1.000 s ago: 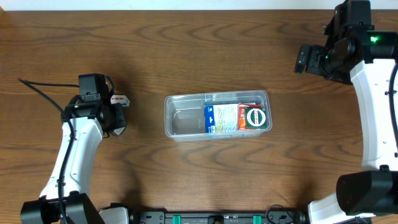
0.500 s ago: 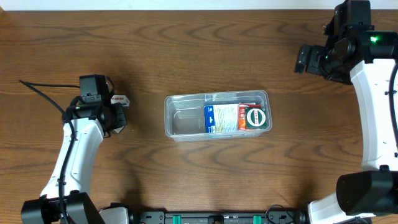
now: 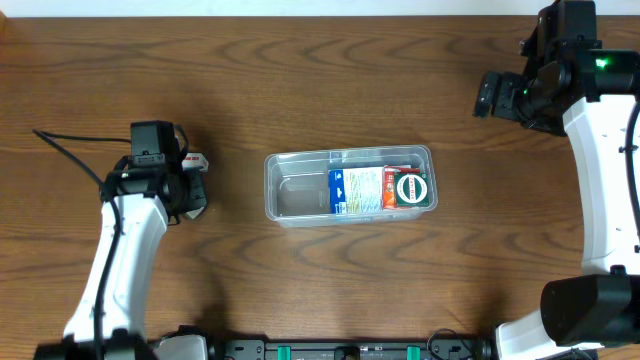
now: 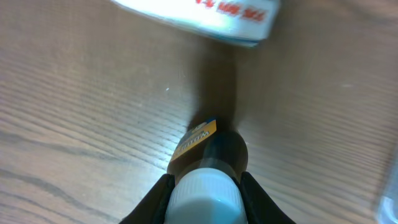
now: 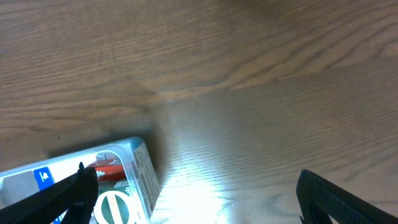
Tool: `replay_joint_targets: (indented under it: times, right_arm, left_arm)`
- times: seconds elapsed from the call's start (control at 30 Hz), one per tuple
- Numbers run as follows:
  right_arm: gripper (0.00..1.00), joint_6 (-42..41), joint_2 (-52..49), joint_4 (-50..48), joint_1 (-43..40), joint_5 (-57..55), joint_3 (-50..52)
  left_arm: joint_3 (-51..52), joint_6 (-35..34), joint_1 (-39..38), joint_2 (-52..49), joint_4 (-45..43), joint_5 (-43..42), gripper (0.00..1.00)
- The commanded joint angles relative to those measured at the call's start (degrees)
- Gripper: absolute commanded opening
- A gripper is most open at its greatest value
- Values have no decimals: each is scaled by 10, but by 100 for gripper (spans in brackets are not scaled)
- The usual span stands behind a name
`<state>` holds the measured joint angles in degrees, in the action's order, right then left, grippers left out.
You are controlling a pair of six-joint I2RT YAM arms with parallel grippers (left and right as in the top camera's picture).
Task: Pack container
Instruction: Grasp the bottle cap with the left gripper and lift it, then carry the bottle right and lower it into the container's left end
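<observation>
Overhead view: the container [image 3: 295,195] lies flat at the centre of the worktop [image 3: 300,80], long side running left to right. Its right half holds two packs side by side: a blue-white pack [image 3: 355,190] and, touching it on the right, a red pack [image 3: 411,188] with a round green mark.

The left tool [image 4: 205,190] sits low over the worktop, well apart from the container on its left side. In the left wrist view its fingers [image 4: 158,196] are pinched on the white cap of a dark bottle [image 4: 214,149] with a yellow label. The bottle appears to rest on the wood, though the close, blurred view does not confirm contact. A white packet [image 4: 205,15] with red print lies just beyond the bottle, its lettering too blurred to read.

The right tool [image 5: 196,180] is near the far right corner, well apart from the container. In the right wrist view its fingers [image 5: 68,193] are spread wide over bare wood, and the container's right end shows at the lower left.
</observation>
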<state>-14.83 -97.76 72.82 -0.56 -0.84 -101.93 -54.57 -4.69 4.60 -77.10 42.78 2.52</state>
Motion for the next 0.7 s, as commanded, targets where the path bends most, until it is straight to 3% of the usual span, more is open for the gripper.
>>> replay_joint_targets:
  times: [0.0, 0.47, 0.67]
  right_arm:
    - [99, 3, -1, 0, -2, 2, -4]
    - [99, 3, -1, 0, -2, 2, -4]
    - [99, 3, -1, 0, -2, 2, -4]
  left_arm:
    - [-52, -16, -25, 51, 16, -7, 19]
    - [-101, -210, -143, 113, 43, -7, 19]
    - [-104, -235, -196, 113, 23, -6, 19]
